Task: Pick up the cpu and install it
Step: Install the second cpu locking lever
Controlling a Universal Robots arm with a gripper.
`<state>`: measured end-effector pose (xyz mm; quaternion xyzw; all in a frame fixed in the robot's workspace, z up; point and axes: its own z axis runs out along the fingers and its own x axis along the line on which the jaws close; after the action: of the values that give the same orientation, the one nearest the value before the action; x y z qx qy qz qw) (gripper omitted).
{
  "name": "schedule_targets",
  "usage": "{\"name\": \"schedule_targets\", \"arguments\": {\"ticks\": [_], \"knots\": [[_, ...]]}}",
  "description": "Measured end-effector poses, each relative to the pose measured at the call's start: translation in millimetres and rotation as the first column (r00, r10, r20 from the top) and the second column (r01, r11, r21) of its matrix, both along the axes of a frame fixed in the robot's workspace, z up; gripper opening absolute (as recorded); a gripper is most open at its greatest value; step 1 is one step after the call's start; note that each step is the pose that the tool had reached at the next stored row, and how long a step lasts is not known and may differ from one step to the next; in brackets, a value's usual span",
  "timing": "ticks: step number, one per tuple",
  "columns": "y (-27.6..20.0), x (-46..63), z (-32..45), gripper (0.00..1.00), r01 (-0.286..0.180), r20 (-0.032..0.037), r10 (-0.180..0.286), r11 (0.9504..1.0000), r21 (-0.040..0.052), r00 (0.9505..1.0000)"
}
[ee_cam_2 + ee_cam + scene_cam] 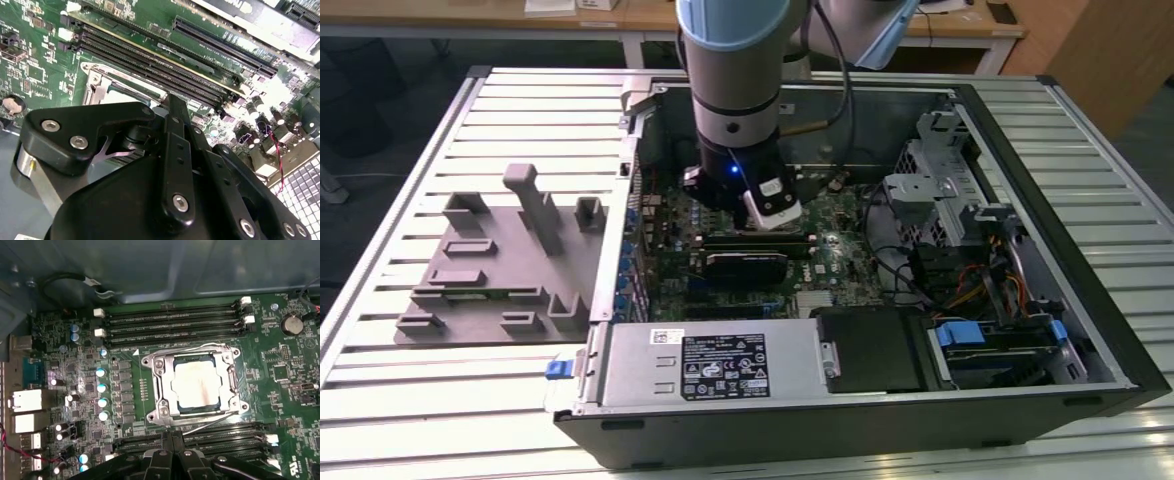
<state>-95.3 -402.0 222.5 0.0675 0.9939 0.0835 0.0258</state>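
The cpu [197, 385], a square chip with a pale silvery lid, lies flat inside the metal-framed socket [159, 385] on the green motherboard [280, 390]. In the first wrist view my gripper [172, 441] hovers beside the socket's edge, over the memory slots, with its two black fingers pressed together and nothing between them. The second wrist view has the gripper [175, 105] tip just off the socket frame [100, 80]. In the exterior view the gripper [767, 222] reaches down into the open computer case [1067, 200], hiding the socket beneath it.
A grey plastic tray [494, 260] lies on the slatted table at the exterior view's left. The case's power supply [707, 365], drive cage [934, 190] and cables [961, 290] surround the board. Memory slots [170, 322] run on both sides of the socket.
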Motion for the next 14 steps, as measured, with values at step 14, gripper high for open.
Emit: {"name": "schedule_targets", "arguments": {"ticks": [14], "knots": [[-9.1,-9.5,-12.8,0.11,0.000,0.0001,0.000,0.9972,0.0743,1.0000]]}}
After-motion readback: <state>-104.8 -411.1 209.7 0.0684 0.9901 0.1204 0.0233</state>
